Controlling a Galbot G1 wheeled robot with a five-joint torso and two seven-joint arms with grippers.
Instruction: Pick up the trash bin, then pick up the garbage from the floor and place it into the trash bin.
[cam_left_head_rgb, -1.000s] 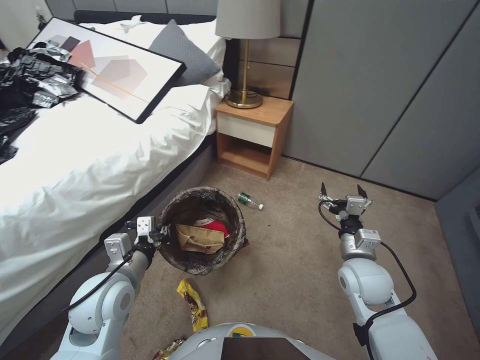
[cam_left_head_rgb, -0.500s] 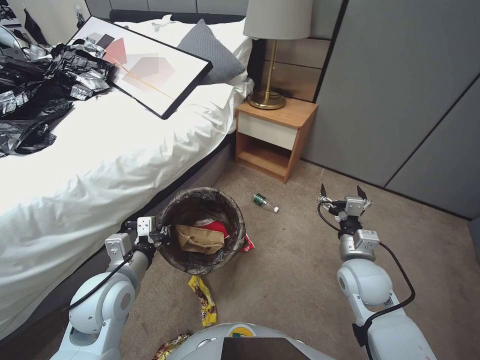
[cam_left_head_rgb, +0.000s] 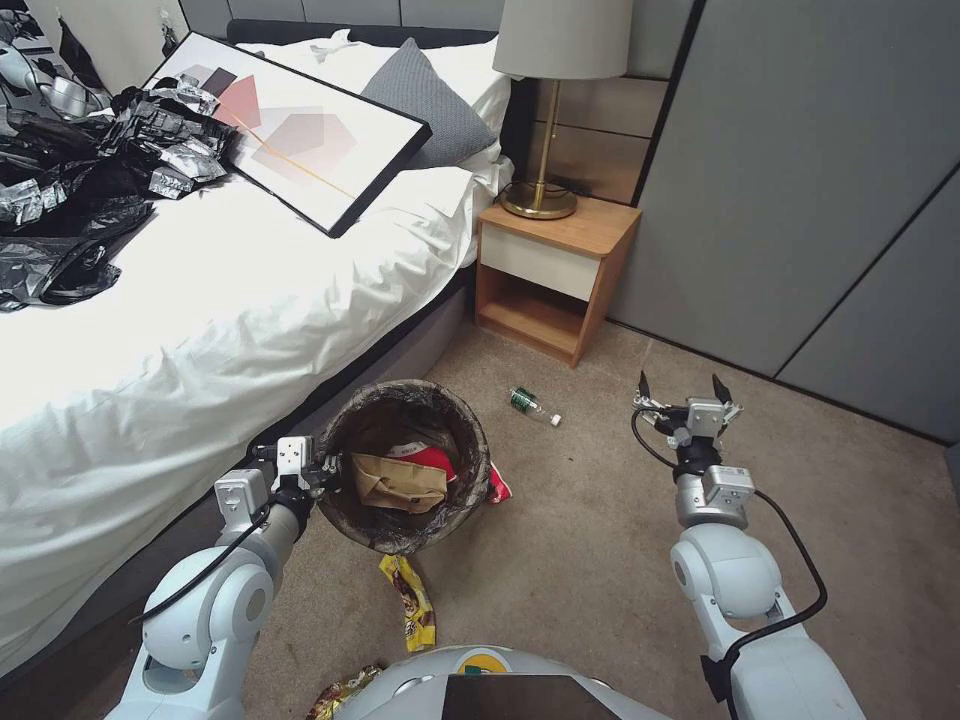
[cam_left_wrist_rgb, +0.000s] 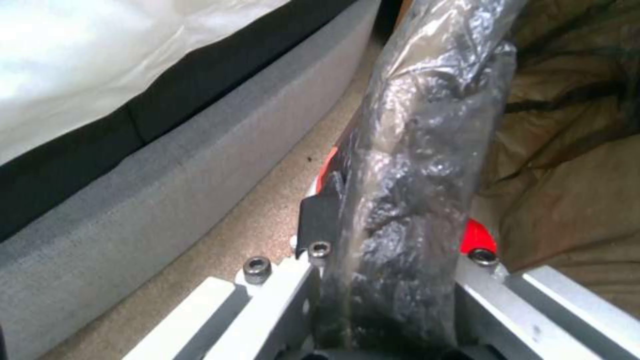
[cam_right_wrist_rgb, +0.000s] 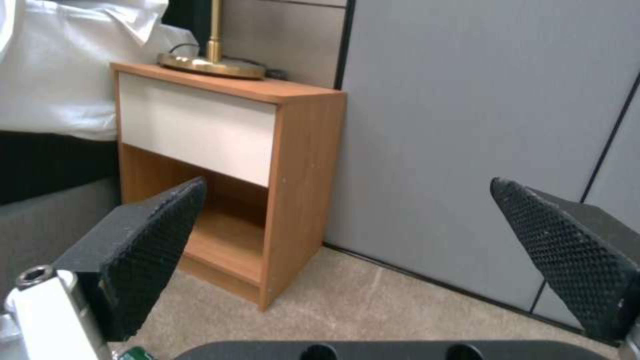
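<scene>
no readable text, labels, brands or numbers anywhere

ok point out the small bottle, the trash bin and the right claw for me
small bottle (cam_left_head_rgb: 531, 405): head view, on its clear body, lying on the carpet.
trash bin (cam_left_head_rgb: 474, 446): head view, on its bag-covered rim.
right claw (cam_left_head_rgb: 682, 387): head view, midway between its spread fingertips.
</scene>
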